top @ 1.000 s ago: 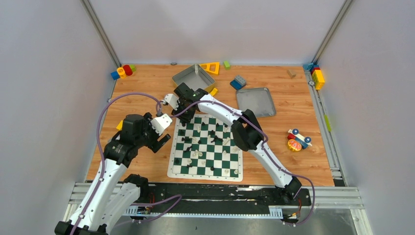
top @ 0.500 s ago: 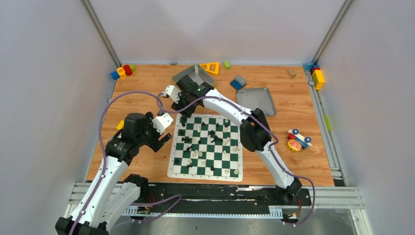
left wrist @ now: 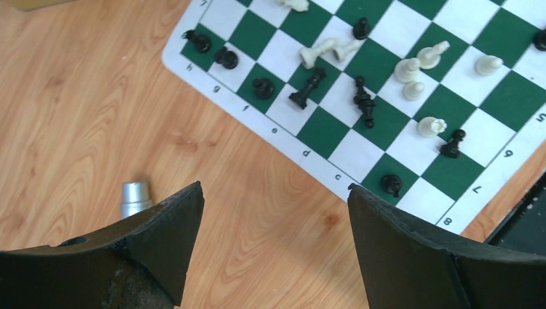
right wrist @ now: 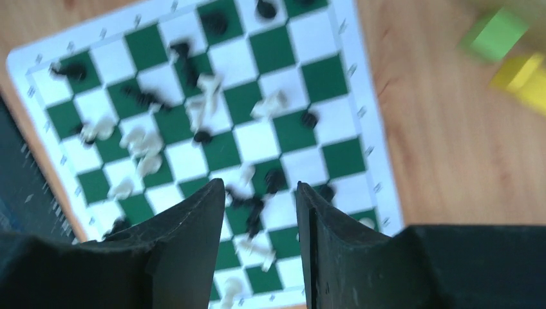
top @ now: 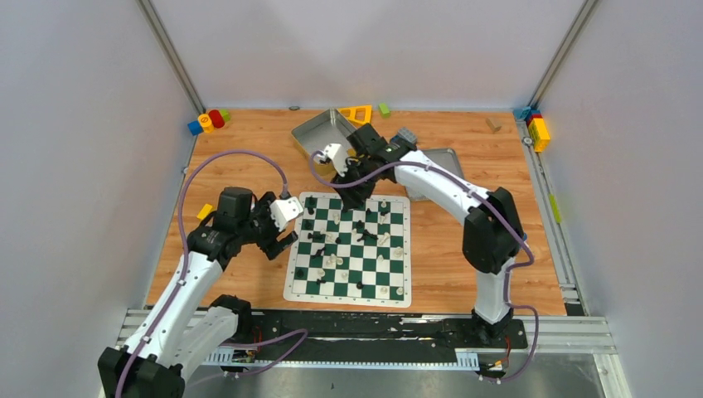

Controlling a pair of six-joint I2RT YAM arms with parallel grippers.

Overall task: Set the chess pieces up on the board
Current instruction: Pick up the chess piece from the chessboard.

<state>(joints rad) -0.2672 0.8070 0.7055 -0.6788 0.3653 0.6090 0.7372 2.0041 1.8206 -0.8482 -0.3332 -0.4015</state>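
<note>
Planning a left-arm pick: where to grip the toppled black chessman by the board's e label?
Take the toppled black chessman mid-stem, from straight above, left end effector closing across its long axis. It lies flat, base toward the board edge, so the slim stem is exposed, probably with room either side.

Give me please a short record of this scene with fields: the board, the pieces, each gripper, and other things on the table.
surface: board, a green and white mat, flat on the wooden table
pieces: black and white chess pieces scattered over the board, several on their side, not in starting rows
left: left gripper open, empty, over the table beside the board's left edge
right: right gripper open, empty, above the board's far edge
other: metal tray and toy blocks at the far side
</note>
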